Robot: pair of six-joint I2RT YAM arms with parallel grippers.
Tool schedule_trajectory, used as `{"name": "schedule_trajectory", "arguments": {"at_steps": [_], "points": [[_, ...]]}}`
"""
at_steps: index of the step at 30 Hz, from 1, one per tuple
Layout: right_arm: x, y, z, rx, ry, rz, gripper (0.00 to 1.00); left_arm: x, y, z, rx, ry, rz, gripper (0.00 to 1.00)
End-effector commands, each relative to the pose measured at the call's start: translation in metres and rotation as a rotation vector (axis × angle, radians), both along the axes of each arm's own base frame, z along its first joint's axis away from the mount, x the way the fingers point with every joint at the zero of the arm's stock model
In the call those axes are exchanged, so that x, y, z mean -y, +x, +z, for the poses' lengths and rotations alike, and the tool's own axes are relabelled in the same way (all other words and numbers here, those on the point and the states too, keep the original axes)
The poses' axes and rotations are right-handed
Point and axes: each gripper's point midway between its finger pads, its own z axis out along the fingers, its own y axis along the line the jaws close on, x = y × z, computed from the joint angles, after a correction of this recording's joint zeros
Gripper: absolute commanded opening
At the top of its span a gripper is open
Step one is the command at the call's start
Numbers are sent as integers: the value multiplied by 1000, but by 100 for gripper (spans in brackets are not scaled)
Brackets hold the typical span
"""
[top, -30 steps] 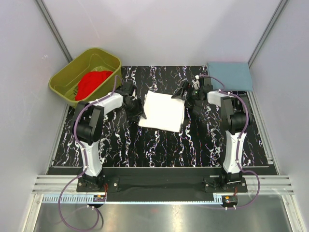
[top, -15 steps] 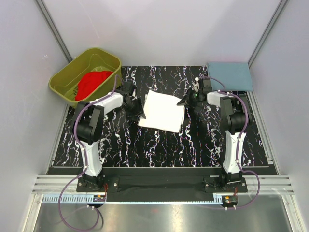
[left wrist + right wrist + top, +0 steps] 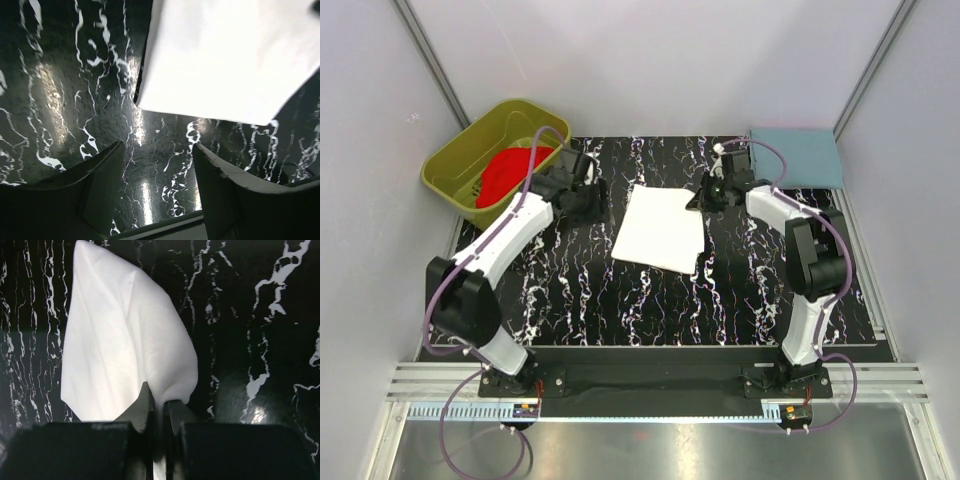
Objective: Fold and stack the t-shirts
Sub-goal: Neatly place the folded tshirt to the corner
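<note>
White t-shirt (image 3: pixel 660 228) lies folded flat mid-worktop (image 3: pixel 570 300), a bit toward the far edge. The folded shape is close to square, so no clear long axis. Its sides are rotated slightly off the worktop edges, with the far edge sitting further right than the near edge. Can't tell which way the collar points.

Right gripper (image 3: pixel 700 198) is at the shirt's far right corner. In the wrist view the right gripper (image 3: pixel 159 405) is clamped on the cloth edge, fingers pressed together with a thin fold of white t-shirt (image 3: pixel 120 350) between them, and that corner is puckered up into a ridge.

Left gripper (image 3: pixel 595 205) is up above the worktop, just off the shirt's near left corner. In its wrist view the left gripper (image 3: pixel 157 147) has its fingers (image 3: pixel 100 185) well apart with only bare worktop between them, and the shirt edge (image 3: pixel 225 55) is ahead of the tips, not touching.

Red t-shirt (image 3: pixel 505 170) is bunched up in the green tub (image 3: pixel 455 160) at the far left corner, direction unreadable. Blue mat (image 3: pixel 798 157) lies at the far right corner
</note>
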Motion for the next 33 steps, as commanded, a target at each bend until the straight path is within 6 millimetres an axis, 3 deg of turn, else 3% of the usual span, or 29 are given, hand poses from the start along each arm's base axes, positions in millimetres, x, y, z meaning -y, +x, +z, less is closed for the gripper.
{"name": "schedule_trajectory", "arguments": {"at_steps": [1, 6, 14, 18, 22, 27, 29, 33], "points": [[1, -9, 25, 88, -159, -63, 0, -17, 7, 17, 65, 70, 4, 62], [3, -14, 21, 107, -265, -100, 0, -14, 4, 14, 50, 52, 5, 62], [1, -4, 36, 205, -338, -26, 0, -14, 10, 22, 73, 53, 14, 62], [26, 9, 48, 280, -481, 62, 0, -8, 10, 25, 97, 27, -26, 62], [65, 36, 72, 341, -448, 8, 0, 2, 4, 25, 102, -25, -84, 62], [87, 59, 98, 434, -498, 58, 0, 11, -5, 28, 123, -84, -143, 62], [99, 62, 98, 424, -543, 81, 0, 15, -5, 32, 150, -109, -154, 62], [119, 72, 119, 443, -602, 78, 0, 24, -11, 26, 133, -158, -201, 62]]}}
